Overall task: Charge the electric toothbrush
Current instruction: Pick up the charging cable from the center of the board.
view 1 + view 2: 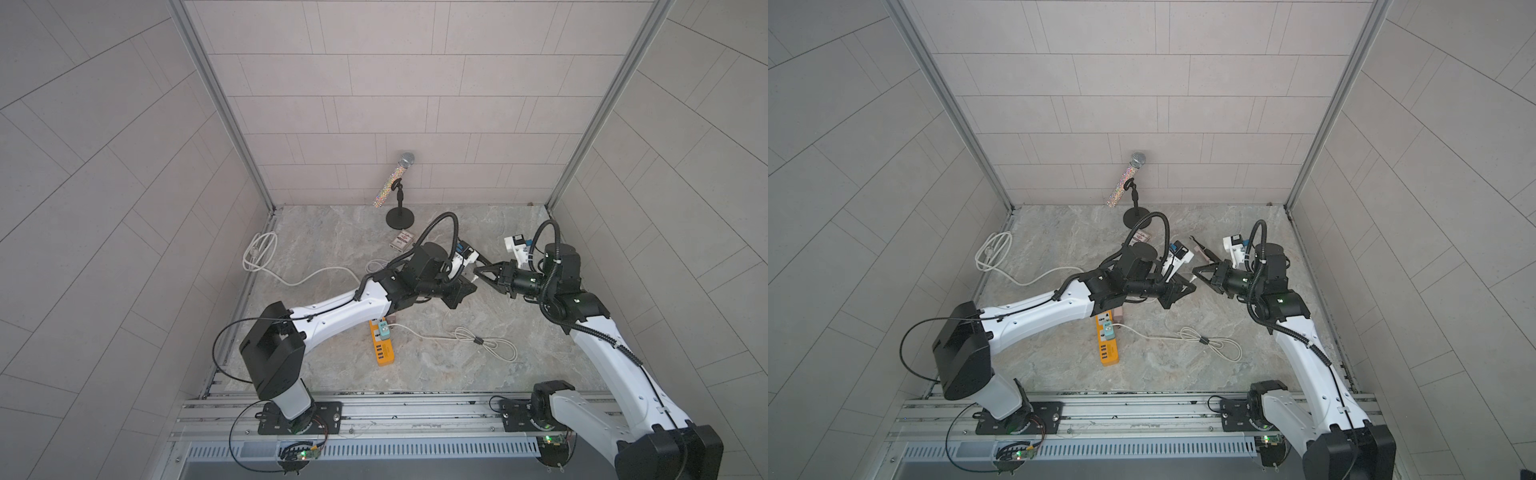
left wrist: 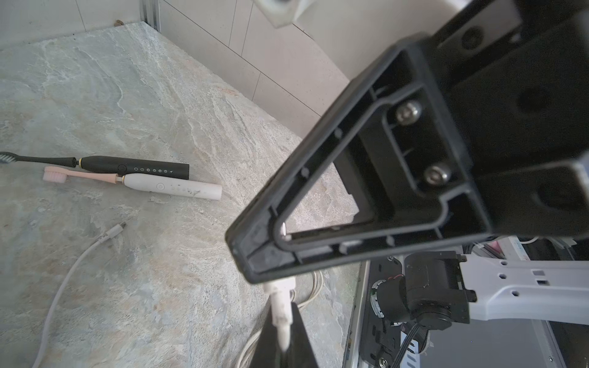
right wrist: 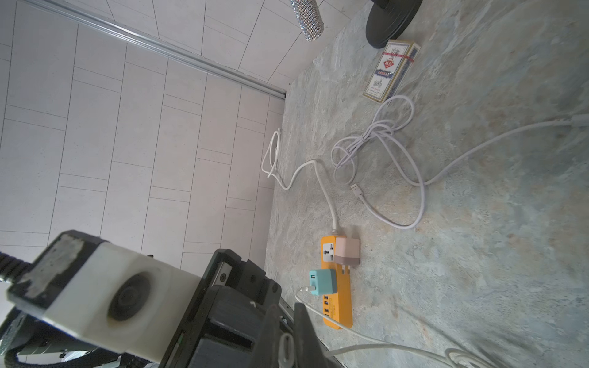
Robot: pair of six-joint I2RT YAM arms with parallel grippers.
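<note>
While the left gripper point(image 2: 255, 261) and right gripper point(image 2: 283, 341) were both clamped on the white charging plug point(image 2: 280, 302) mid-table, the white toothbrush point(image 2: 172, 188) and black toothbrush point(image 2: 134, 164) lay side by side just far of them, butts angled near-right, so the right one had the shorter reach imo

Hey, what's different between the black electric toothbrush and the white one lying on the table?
The black toothbrush has a dark head and neck; the white toothbrush has pink ones. The black handle shows a row of small light marks; the white one shows mainly one round button and some scuffs. Both lie flat on the stone table, side by side, heads pointing the same way.
</note>
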